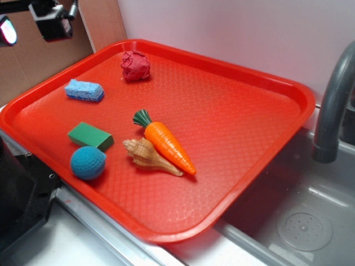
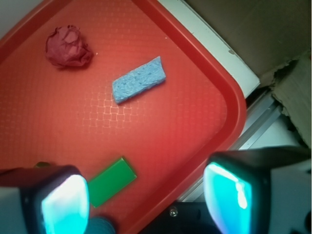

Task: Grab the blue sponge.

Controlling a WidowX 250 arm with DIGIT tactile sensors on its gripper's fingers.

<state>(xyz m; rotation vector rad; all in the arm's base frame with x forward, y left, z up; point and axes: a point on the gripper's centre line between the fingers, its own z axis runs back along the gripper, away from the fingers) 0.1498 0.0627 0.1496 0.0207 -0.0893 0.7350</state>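
On a textured red plastic tray (image 1: 266, 127), the porous light-blue rectangular sponge (image 2: 139, 80) lies untouched — gripper (image 2: 146, 200) above, fingers spread apart.

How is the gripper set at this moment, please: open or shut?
Open. In the wrist view the gripper has its two fingers wide apart, holding nothing; the blue sponge lies beyond them, untouched.
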